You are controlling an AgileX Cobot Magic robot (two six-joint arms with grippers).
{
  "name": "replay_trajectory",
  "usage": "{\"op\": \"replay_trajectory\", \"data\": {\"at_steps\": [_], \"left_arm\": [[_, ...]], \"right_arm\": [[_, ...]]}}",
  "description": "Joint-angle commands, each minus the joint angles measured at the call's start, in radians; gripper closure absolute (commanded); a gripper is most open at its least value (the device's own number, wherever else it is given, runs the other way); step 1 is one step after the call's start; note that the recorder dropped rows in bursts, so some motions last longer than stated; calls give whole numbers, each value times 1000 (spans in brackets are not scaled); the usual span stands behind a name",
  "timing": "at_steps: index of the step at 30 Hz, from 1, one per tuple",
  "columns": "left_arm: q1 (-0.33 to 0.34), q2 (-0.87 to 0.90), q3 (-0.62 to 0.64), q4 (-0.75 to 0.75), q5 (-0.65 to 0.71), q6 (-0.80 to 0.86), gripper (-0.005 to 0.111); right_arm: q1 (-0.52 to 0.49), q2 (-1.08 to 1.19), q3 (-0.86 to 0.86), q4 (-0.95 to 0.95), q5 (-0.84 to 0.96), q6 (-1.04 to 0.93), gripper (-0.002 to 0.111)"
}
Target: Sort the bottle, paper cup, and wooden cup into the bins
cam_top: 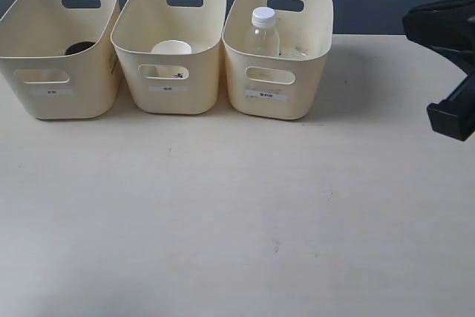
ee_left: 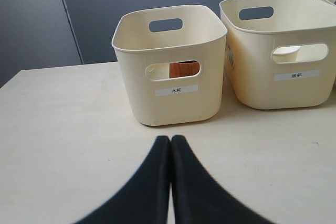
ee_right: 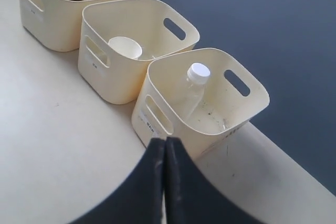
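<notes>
Here, the largest thing before you is the pale tabletop (cam_top: 223, 220), running out bare toward you from a dark blue-grey wall.

Along its far edge you have the three cream bins in a row, close beside one another, each with oval handle cut-outs and a small label on the front. The left bin (cam_top: 59, 50) holds the wooden cup (cam_top: 79, 48); in the exterior view you see only its dark top above the front wall, and in the left wrist view its reddish-brown side (ee_left: 184, 68) shows through the front cut-out. The middle bin (cam_top: 169, 46) holds the paper cup (cam_top: 171, 49), standing upright with its white rim up; a small dark mark shows through the front cut-out. The right bin (cam_top: 276, 50) holds the bottle (cam_top: 262, 33), clear with a white screw cap, standing upright toward that bin's left side.

Your right arm (cam_top: 449, 57) sits at the right edge of the exterior view, well apart from the bins. Its right gripper (ee_right: 165, 153) has its two black fingers pressed together with nothing between them, hanging well off to the right of the right bin. Your left gripper (ee_left: 170, 148) is likewise closed up on nothing, fingers touching, above the tabletop in front of the left bin.
</notes>
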Motion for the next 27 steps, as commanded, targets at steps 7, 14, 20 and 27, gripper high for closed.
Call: {"op": "replay_trajectory", "data": {"at_steps": [7, 14, 20, 27], "left_arm": [[-3, 3, -1, 2, -14, -3, 107], [-3, 3, -1, 2, -14, -3, 107], [-3, 3, -1, 2, -14, -3, 107], [-3, 3, -1, 2, -14, -3, 107]], "right_arm": [[-337, -152, 24, 209, -41, 198, 109], [-541, -430, 246, 216, -91, 147, 109], [-581, -654, 463, 221, -212, 143, 109], [-616, -794, 572, 187, -150, 143, 109]]}}
